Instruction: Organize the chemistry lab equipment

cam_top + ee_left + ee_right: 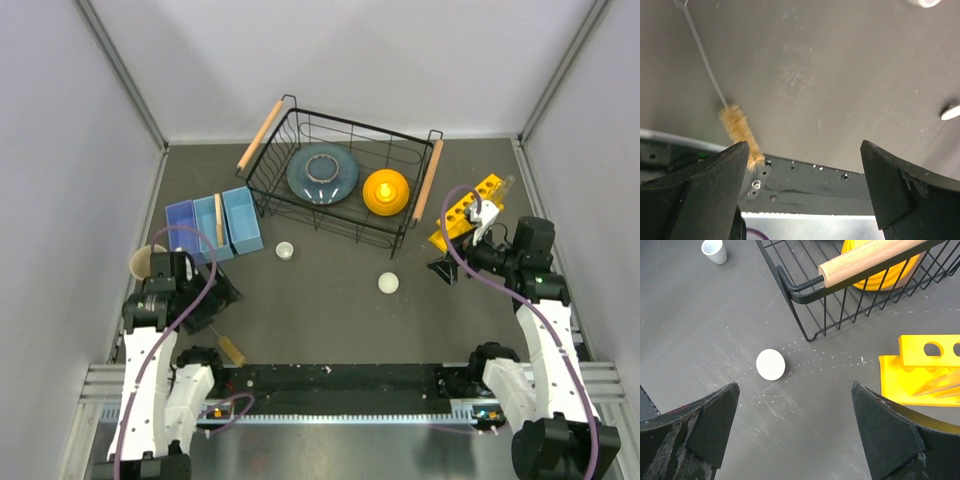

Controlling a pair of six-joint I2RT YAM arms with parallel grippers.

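Note:
The yellow rack (468, 212) lies at the right, beside the basket; in the right wrist view the rack (920, 371) carries thin clear tubes (943, 385). Two small white round pieces sit on the dark table: one (285, 250) below the basket's left side, the other (388, 283) mid-table, also visible (770, 364) ahead of my right gripper. My right gripper (794, 385) is open and empty, left of the rack. A short wooden stick (219, 221) rests on the blue bins. My left gripper (804, 146) is open and empty above the table's near edge.
A black wire basket (300, 205) with wooden handles holds a grey-blue plate (322, 173) and an orange bowl (386, 191). Blue bins (240, 222) stand left of it. A tan-bristled wire brush (740, 131) lies by my left finger. A beige round dish (145, 262) sits far left.

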